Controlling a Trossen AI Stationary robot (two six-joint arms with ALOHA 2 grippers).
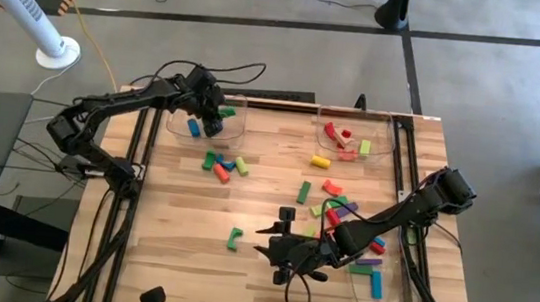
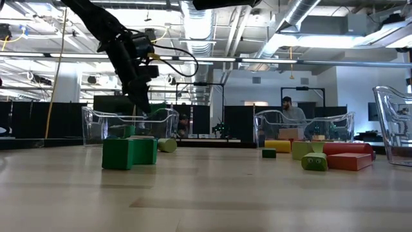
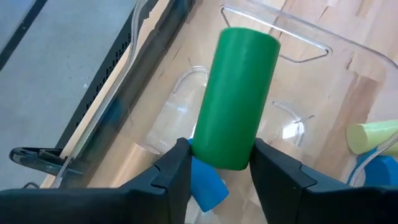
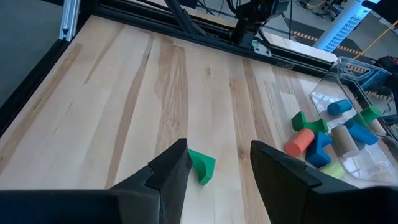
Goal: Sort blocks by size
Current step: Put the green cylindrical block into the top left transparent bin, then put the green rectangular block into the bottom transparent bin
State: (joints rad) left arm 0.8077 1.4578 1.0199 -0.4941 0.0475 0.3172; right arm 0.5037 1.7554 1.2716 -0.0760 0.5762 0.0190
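My left gripper [image 1: 220, 112] hangs over the clear far-left tray [image 1: 175, 121], shut on a green cylinder [image 3: 239, 93]. A blue block [image 3: 205, 186] lies on the tray floor below, and a pale yellow-green cylinder [image 3: 373, 135] lies on the table outside the tray. My right gripper [image 4: 217, 165] stands open high over the table's near middle [image 1: 285, 245], with nothing between its fingers. Just ahead of it a small green block [image 4: 201, 165] rests on the wood. More coloured blocks lie loose at mid-table [image 1: 223, 163]. My left gripper pinches the green cylinder's rounded sides at its near end [image 3: 224, 158] between its two fingers. The fingers slant downward from the table's left side. The cylinder sticks out ahead of them, along their line, above the tray floor.
Another clear tray [image 1: 389, 133] at the far right holds red, pinkish and green blocks. A third tray [image 1: 390, 299] at the near right holds several more, under my right arm. Loose blocks lie scattered right of centre [image 1: 330, 203]. A person sits in the room behind the table [image 2: 293, 111].
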